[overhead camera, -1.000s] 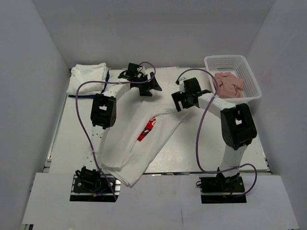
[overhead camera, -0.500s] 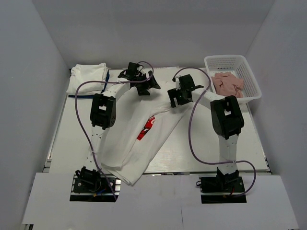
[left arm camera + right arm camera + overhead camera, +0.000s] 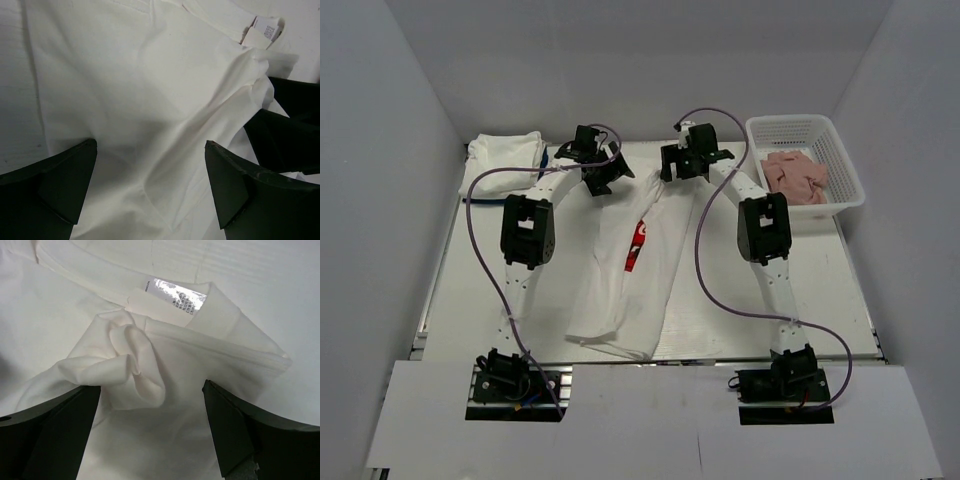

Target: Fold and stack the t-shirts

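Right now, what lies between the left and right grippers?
Only the bunched collar end of the t-shirt: the left wrist view shows it running from the left gripper to the right gripper.

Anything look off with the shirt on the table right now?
Yes. The t-shirt lies slanted across the table rather than square to it. By the neck label, a lump of cloth is bunched and wrinkled instead of flat. Nothing looks torn or spilled.

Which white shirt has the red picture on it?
The spread-out shirt in the middle. The folded shirt in the far left corner shows no red.
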Tool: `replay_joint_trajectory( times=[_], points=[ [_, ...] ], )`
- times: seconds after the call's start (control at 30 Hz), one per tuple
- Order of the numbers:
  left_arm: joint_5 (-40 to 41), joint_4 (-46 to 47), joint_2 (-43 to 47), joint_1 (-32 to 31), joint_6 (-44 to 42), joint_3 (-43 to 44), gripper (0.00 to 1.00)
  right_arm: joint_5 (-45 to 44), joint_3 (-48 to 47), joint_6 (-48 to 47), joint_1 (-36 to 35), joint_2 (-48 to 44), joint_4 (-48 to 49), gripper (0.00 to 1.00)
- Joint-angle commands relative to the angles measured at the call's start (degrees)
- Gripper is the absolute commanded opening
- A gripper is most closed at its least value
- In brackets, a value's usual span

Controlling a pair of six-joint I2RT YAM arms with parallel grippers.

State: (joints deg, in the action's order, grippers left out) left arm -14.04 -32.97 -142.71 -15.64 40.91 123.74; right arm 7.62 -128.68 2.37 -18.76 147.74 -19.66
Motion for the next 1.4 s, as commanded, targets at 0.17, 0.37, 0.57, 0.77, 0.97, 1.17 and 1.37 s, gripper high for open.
replay_joint_trajectory(
  times=[0.17,0.37,0.57,0.77,0.97,1.17,1.37],
  points=[
    [11.31,-3.33,-2.21,2.27,3.74,5.63,1.00,8.46,-2.00,1.33,5.14,2.55,16.85,0.90],
    [15.45,8.10,-6.42,3.60,3.04,10.01,1.00,17.05,-2.10,-1.75,6.37,0.19,19.93,0.90],
    [14.31,15.82,-9.77,4.92,1.82,12.40,1.00,20.15,2.20,-7.21,5.67,-7.80,12.29,0.90],
    [14.57,19.88,-8.46,5.44,-3.36,15.65,1.00,18.59,11.60,-3.97,4.01,-23.08,2.18,0.90],
    [10.97,9.79,9.61,5.44,-9.08,7.77,1.00,15.32,38.27,3.16,-0.29,-42.49,0.58,0.90],
    [11.95,-2.88,40.45,3.78,-8.74,-31.40,1.00,9.53,62.46,-0.87,-8.29,-61.86,-0.64,0.90],
    [6.06,-12.27,67.37,3.77,-2.41,-69.19,1.00,5.05,72.60,-15.18,-24.55,-67.94,-5.38,0.90]
  ],
)
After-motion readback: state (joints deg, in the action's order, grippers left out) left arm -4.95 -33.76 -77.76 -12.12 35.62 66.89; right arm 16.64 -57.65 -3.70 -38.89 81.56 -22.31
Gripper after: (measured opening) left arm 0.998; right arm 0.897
